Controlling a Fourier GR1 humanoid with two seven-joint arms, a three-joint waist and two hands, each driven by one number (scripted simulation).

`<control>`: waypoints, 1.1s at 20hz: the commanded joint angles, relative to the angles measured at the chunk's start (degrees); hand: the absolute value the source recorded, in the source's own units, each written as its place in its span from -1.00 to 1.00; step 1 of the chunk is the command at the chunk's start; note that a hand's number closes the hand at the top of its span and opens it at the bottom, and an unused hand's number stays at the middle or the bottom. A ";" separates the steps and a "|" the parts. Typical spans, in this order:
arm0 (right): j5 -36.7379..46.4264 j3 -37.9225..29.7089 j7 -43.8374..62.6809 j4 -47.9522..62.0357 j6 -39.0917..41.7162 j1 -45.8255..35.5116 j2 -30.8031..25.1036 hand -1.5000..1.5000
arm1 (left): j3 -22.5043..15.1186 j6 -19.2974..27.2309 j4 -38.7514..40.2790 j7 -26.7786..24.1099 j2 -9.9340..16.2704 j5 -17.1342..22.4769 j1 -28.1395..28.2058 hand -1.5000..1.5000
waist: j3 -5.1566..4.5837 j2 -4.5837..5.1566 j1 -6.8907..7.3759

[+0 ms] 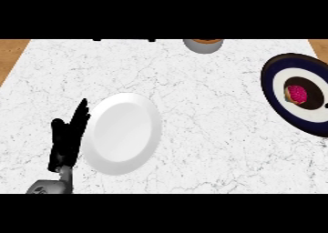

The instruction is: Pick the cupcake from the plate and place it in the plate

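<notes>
While the pink-frosted cupcake [298, 95] sits on the dark-rimmed plate [274, 82], well right of the white plate [124, 134], my left hand [67, 134] rests open just left of it, leaving that target unobstructed.

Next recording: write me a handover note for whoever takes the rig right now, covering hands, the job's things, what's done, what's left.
Left hand: open, fingers straight, resting beside the plain white round plate, at its left edge.
Right hand: barely visible at the right edge; state unclear.
Pink-frosted cupcake: sits in the middle of the dark blue and white round plate, far right.
Done: nothing; cupcake not lifted.
Left: grasp the cupcake, carry it to the white plate, release.
</notes>
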 commanded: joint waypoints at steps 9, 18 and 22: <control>-3.08 -1.12 -11.19 1.18 11.14 6.12 -2.49 -1.00 | -0.13 -0.72 0.44 -0.81 -0.27 -0.23 0.06 0.00 | 0.14 0.46 0.52; -3.59 -0.52 -9.00 0.87 6.42 5.36 -0.61 -1.00 | 0.55 -1.90 -0.72 1.52 0.48 0.52 -0.76 0.00 | 0.08 0.36 0.87; -2.49 0.39 -10.65 1.15 0.32 8.00 1.24 -1.00 | 1.34 -1.90 -0.30 0.74 0.78 0.49 -0.81 0.00 | 0.09 0.43 0.93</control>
